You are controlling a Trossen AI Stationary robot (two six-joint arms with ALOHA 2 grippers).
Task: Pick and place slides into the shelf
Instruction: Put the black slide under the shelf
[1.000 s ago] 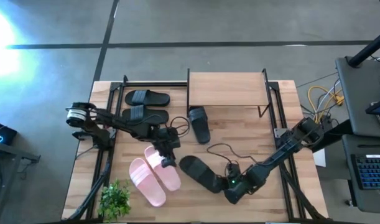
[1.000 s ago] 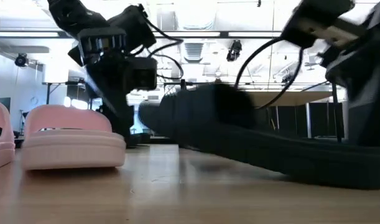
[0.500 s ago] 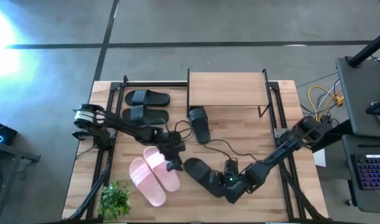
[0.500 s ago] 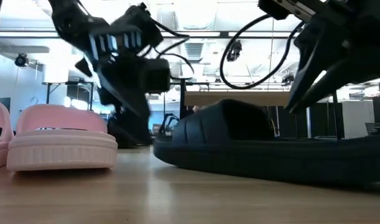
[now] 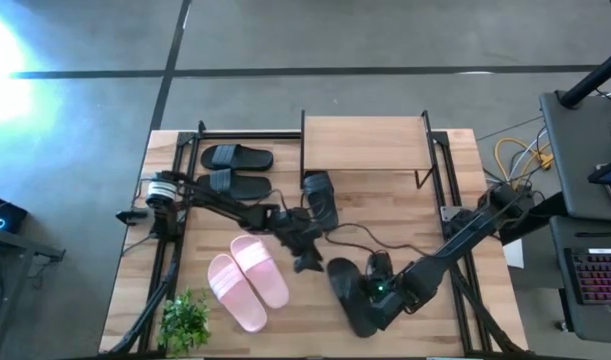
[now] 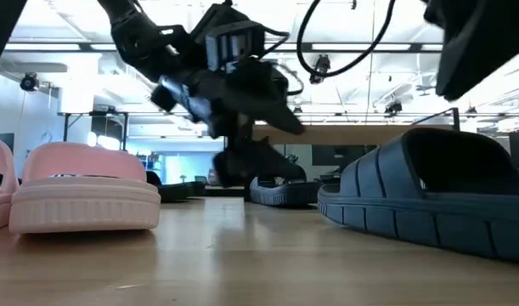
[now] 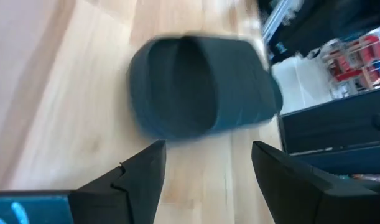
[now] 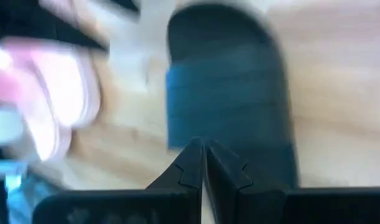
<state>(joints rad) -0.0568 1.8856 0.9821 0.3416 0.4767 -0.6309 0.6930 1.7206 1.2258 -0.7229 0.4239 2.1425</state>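
Wooden tabletop (image 5: 405, 250): light planks under everything, with a black frame along both sides.
Plant (image 5: 185, 322): small green sprig at the near left corner of the table.
Pink slides (image 5: 248, 282): a pale pair lying side by side near the front left, touching each other; in the low view the nearer one (image 6: 89, 197) stands large at the left.
Black pair at the back left (image 5: 235, 170): two slides lying crosswise, one behind the other, beside the left frame rail.
Left gripper (image 5: 307, 262): reaches in from the left rail to the table's middle, between the pink pair and the loose black slide; its fingers (image 7: 143, 177) stand well apart with nothing between them, and its wrist camera looks across bare wood at that slide's strap (image 7: 199, 87).
Black slide by the shelf (image 5: 320, 199): lies lengthwise just in front of the shelf's left end, apart from both grippers.
Shelf (image 5: 365, 142): light plank top on thin black legs at the back centre of the table; no slide lies on its top.
Loose black slide (image 5: 350, 292): rests flat on the wood at the front centre, toe toward the back; in the low view it (image 6: 429, 200) fills the right side.
Right gripper (image 5: 370, 305): comes in from the right edge and sits over the near end of this slide; its fingers (image 8: 202, 163) are pressed together, whether on the slide's edge I cannot tell.
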